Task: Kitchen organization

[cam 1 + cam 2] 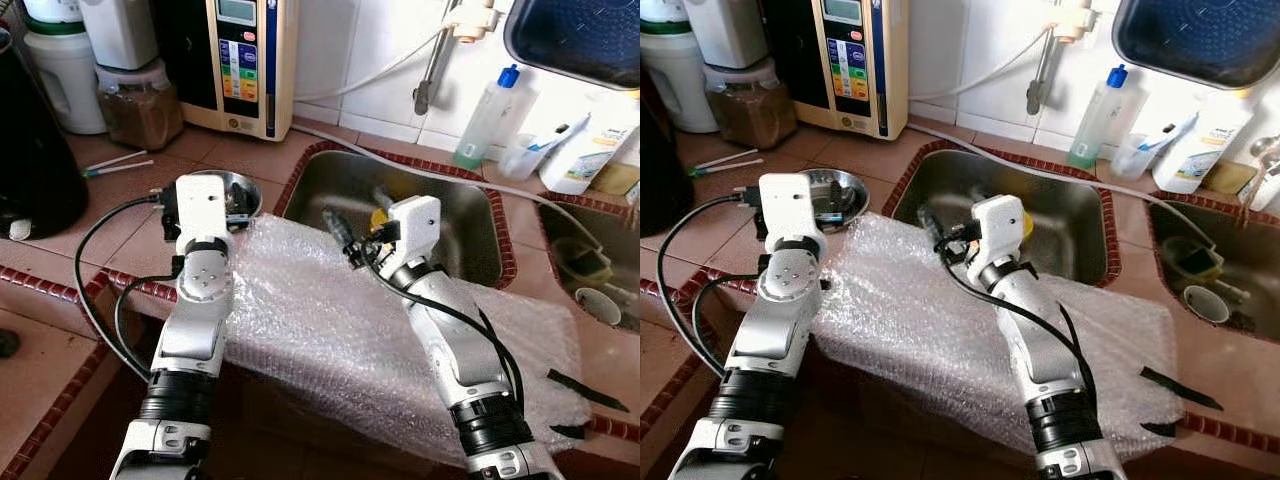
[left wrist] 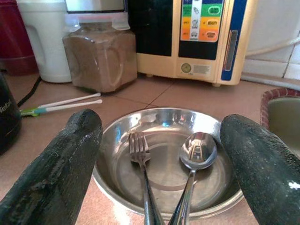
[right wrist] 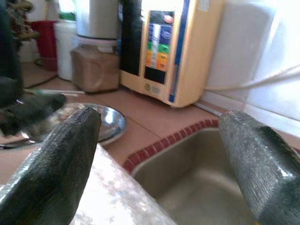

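Terracotta tiles cover the worktop [image 1: 250, 155] before me, with bubble wrap [image 1: 320, 320] draped over its front edge beside the sink [image 1: 455, 215]. My left fingers [image 2: 51, 164] hang spread apart over the steel bowl [image 2: 117, 136], where a fork [image 2: 139, 152] and spoon [image 2: 198, 150] lie. My right fingers [image 3: 56, 164] are spread too, above the sink's rim.

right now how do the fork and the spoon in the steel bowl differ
The fork ends in flat tines, while the spoon ends in a rounded, mirror-bright bowl. The fork lies nearer the left claw's one finger, the spoon nearer the other. Their handles slant toward each other and meet near the steel bowl's rim. Both are shiny metal, lying heads inward, between the open claw's fingers.
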Motion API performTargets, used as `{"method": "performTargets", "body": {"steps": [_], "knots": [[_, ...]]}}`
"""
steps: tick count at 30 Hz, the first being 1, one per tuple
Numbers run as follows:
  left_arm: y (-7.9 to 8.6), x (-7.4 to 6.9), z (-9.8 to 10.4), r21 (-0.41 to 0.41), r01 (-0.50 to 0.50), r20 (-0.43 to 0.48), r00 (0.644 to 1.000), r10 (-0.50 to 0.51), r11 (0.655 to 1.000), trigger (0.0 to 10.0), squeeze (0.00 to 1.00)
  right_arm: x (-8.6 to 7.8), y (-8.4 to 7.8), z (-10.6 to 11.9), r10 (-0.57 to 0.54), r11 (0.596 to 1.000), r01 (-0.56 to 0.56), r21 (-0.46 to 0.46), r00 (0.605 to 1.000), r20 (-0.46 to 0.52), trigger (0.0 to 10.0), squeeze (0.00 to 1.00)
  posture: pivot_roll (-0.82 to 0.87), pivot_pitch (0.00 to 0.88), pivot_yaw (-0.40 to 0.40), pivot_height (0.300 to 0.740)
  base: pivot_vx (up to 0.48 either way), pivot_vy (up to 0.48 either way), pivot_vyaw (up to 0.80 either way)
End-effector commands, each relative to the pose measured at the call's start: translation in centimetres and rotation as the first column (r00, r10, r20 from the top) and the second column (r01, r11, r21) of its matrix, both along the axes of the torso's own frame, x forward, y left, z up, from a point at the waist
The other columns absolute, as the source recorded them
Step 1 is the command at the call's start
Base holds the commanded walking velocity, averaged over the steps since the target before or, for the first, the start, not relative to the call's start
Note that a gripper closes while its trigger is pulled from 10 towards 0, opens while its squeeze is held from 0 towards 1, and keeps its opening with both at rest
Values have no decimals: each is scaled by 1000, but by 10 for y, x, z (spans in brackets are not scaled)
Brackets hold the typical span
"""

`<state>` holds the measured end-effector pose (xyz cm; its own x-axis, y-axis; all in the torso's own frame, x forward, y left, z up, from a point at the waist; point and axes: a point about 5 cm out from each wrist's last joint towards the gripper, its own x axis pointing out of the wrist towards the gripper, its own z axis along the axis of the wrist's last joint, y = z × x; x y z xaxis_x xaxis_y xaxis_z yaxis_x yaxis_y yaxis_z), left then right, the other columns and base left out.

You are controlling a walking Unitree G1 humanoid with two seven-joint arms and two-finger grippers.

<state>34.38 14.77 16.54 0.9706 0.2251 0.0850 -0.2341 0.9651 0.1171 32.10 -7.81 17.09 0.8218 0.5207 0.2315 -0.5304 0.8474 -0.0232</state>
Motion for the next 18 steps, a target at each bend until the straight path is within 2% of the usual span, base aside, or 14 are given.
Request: {"method": "performTargets", "body": {"steps": [1, 11, 18], "knots": [[1, -1, -4, 8, -9, -16, 1000, 9, 1000, 10000, 0, -4, 2, 0, 12, 1000, -12, 4, 1000, -10, 10000, 1000, 85, 0, -95, 740, 0, 0, 0], [2, -5, -26, -70, -56, -142, 989, 46, 996, 10000, 0, -18, 14, -4, 59, 998, -59, -6, 997, -46, 10000, 1000, 79, 0, -100, 740, 0, 0, 0], [0, -5, -31, -117, -62, -179, 983, 40, 991, 10000, 0, -17, 12, -4, 53, 998, -54, -17, 997, -54, 10000, 1000, 78, 0, -103, 740, 0, 0, 0]]}}
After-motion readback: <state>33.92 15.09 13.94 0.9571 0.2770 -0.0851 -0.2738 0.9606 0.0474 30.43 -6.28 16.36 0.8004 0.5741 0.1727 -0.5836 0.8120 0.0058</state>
